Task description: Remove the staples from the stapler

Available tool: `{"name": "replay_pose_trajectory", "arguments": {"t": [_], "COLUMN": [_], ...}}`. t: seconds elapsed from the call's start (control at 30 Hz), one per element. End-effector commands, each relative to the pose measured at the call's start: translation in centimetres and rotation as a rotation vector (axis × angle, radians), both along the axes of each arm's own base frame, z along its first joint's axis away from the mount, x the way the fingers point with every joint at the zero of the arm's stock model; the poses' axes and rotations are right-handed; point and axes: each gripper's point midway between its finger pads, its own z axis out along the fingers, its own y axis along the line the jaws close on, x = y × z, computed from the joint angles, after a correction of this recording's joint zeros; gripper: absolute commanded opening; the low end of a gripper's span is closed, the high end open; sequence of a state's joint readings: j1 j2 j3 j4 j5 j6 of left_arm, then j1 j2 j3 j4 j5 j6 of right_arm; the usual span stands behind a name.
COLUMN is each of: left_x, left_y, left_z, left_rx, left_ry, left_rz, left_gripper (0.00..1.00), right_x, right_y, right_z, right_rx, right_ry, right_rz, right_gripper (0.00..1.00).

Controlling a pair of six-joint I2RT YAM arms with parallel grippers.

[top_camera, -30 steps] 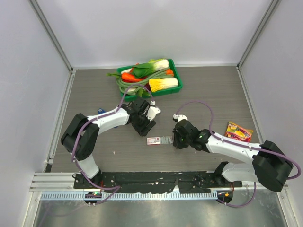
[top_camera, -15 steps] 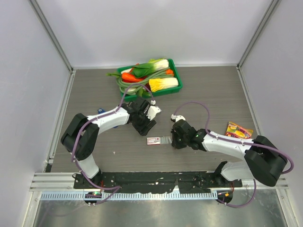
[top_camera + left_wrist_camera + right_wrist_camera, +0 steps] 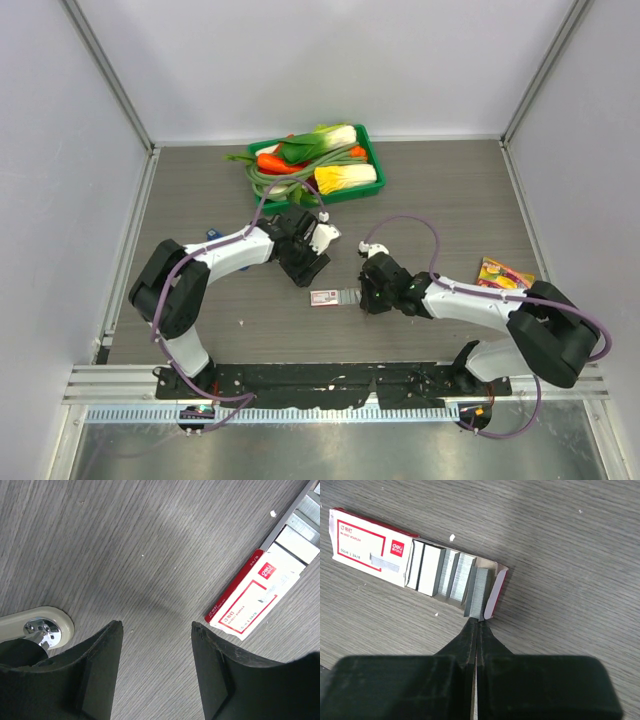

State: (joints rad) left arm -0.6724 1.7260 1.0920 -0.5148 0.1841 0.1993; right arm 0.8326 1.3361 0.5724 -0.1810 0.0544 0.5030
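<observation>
While left jaws gape, right jaws closed, one box [image 3: 365, 550], perhaps five staple strips [image 3: 451, 575]

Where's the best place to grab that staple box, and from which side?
Grip the staple box by its red-and-white sleeve, across the long edges, from above: it lies flat on the table, and its pulled-out tray end holds loose staple strips.

The staples [image 3: 462, 577] are silvery-grey strips of finely ridged metal. Several blocks lie side by side, flat, in the slid-open end of a red-and-white box [image 3: 367, 550] (about five blocks, uneven in width). The block nearest the open end sits slightly askew and reaches farther toward the box's near edge than its neighbours.
</observation>
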Motion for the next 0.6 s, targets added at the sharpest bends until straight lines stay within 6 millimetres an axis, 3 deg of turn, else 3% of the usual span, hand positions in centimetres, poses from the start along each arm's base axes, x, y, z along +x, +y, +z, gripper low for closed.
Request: {"name": "replay_pose_trajectory", "arguments": {"t": [0.0, 0.57], "left_x": [0.4, 0.1], "left_y": [-0.7, -0.5], "left_z": [0.7, 0.4], "left_rx": [-0.019, -0.018], "left_ry": [-0.016, -0.013], "left_rz": [-0.025, -0.034], "left_gripper": [0.61, 0.61], "right_x": [1.7, 2.3], "right_y": [1.9, 3.0], "right_z": [1.9, 2.7], "right_rx": [0.070, 0.090], "right_ry": [-0.051, -0.052], "right_rz": [-0.003, 0.005], "right_gripper": [0.01, 0.01]}}
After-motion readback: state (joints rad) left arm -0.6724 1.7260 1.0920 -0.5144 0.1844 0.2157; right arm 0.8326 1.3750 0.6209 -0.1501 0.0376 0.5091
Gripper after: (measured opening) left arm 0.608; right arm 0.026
